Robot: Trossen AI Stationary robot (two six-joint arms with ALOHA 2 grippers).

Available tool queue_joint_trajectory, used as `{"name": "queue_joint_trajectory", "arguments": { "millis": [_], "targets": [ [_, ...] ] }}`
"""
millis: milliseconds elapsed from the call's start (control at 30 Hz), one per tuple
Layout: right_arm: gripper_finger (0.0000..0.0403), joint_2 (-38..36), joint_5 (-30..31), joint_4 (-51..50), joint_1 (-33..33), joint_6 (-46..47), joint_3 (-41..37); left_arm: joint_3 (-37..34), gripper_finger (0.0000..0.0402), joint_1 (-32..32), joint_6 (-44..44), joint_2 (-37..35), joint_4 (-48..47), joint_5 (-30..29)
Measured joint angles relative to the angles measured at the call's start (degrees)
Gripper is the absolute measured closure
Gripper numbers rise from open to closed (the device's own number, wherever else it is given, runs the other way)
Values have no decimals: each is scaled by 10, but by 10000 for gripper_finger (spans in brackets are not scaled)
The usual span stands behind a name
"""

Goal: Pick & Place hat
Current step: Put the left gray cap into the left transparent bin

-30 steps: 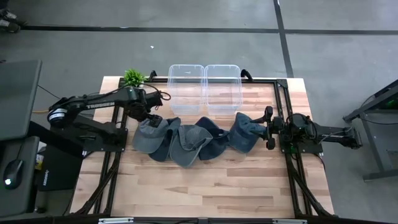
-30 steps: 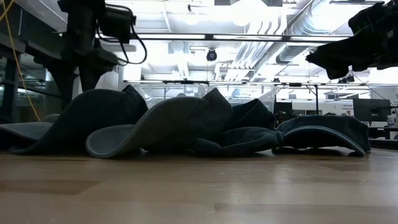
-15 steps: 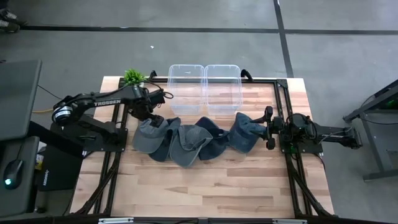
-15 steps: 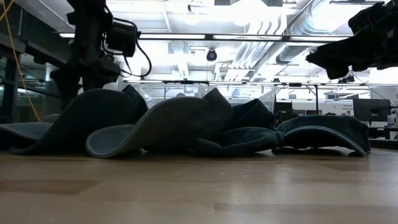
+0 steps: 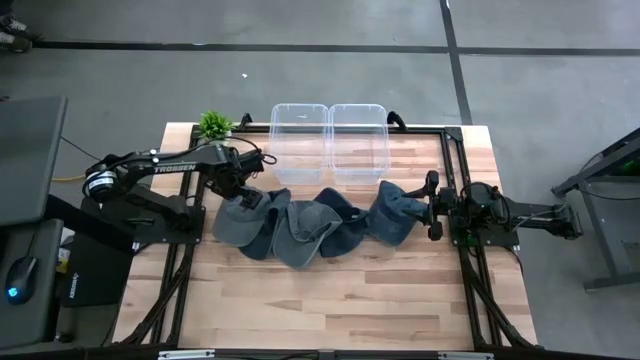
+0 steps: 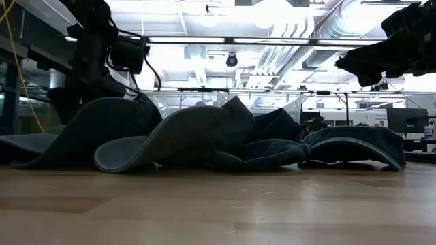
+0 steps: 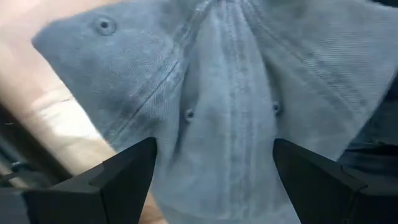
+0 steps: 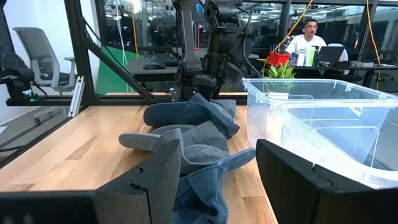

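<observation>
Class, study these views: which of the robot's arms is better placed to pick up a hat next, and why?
Probably the left. Its tool hangs open directly over the leftmost hat, fingers either side of the crown. The right tool waits open above the rightmost hat, but pointing level.

A light wooden table [image 5: 330,290] with a plank top carries everything here, edged by a black metal frame [image 5: 455,160]. Across its middle lies a row of blue-grey denim caps [image 5: 300,225], overlapping one another from the left side to the right. At the far edge two clear plastic bins [image 5: 330,140] stand side by side, touching, and a small green plant [image 5: 214,124] sits near the far left corner.
</observation>
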Motion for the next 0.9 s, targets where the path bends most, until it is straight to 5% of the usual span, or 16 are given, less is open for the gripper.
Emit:
{"name": "queue_joint_trajectory", "arguments": {
  "millis": [433,900],
  "targets": [
    [198,0,0,0,0,0,0,-15,167,0,-15,0,17,2],
    [198,0,0,0,0,0,0,-15,386,-1,-8,0,12,5]
  ]
}}
